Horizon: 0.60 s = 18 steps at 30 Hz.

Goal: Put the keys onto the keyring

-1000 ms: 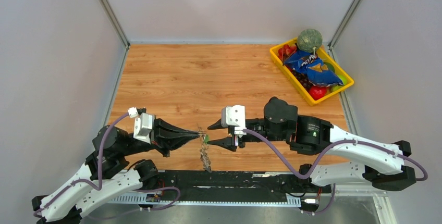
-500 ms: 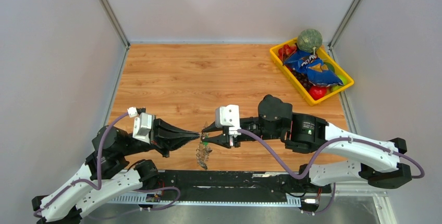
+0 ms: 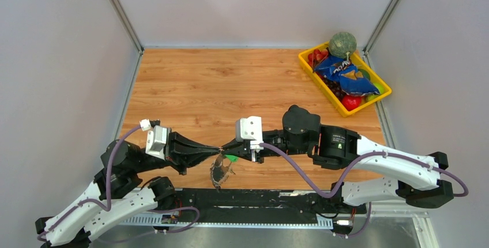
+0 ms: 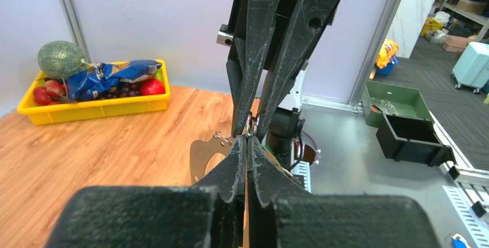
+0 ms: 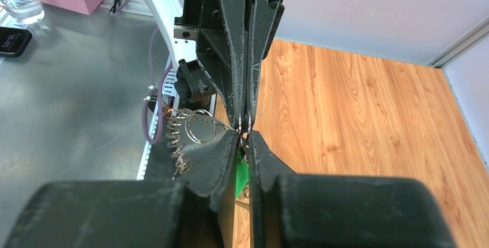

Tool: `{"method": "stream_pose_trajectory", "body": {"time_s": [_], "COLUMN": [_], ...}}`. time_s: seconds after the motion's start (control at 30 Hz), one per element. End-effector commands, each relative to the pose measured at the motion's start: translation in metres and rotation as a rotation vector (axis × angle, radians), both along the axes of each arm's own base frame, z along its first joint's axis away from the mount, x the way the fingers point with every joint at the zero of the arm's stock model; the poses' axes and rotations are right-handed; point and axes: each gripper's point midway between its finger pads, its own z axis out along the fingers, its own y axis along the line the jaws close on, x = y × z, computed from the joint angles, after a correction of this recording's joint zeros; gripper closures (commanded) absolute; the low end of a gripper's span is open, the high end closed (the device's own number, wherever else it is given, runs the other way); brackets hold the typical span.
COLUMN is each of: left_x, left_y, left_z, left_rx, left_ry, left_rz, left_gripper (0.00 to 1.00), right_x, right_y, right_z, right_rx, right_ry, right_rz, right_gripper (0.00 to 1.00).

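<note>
The left pincer (image 3: pixel 218 149) was clamped on the keyring (image 3: pixel 217 171), a large thin grey metal hoop fringed with keys, which hung at the near edge of the wooden desk (image 3: pixel 230 81). Meeting it, the right pincer (image 3: pixel 226 146) pinched the small silver keys with a green plastic tag (image 3: pixel 232 157). Both looked light, stiff and slippery, best held by the wire. No writing was legible on either.

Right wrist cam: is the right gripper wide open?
No, the right gripper is nearly closed, with only a slim gap that holds the metal ring of the keys.
</note>
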Motion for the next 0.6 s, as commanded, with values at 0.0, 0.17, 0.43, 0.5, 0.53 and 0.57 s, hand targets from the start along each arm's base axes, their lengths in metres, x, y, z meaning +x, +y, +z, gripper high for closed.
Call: {"method": "stream_pose_trajectory", "body": {"time_s": [0.0,0.17,0.43,0.5,0.53,0.57], "left_x": [-0.009,-0.010,-0.010,-0.012,-0.012,-0.011], "left_y": [0.009,0.010,0.014,0.016,0.018,0.018], "left_z": [0.028,0.030,0.025,0.024,0.023,0.023], "left_rx": [-0.098,-0.105,-0.057,-0.033,-0.013,-0.003], "left_ry": [-0.055,-0.058,-0.067,-0.075,-0.068,-0.076], "left_rz": [-0.016,-0.017,-0.003,-0.001,0.004,0.011], "left_gripper": [1.00,1.00,0.89,0.78,0.70,0.67], "right_x": [-0.001,0.001,-0.001,-0.003,-0.004,-0.006], "right_y": [0.001,0.001,-0.004,-0.004,-0.005,-0.005], "right_z": [0.019,0.016,0.015,0.012,0.009,0.007], "right_rx": [0.046,0.039,0.022,0.008,-0.001,-0.007], "right_ry": [0.000,0.010,0.054,0.075,0.085,0.094], "right_rz": [-0.004,-0.020,-0.026,-0.022,-0.021,-0.017], "right_gripper": [0.91,1.00,1.00,1.00,1.00,1.00]}}
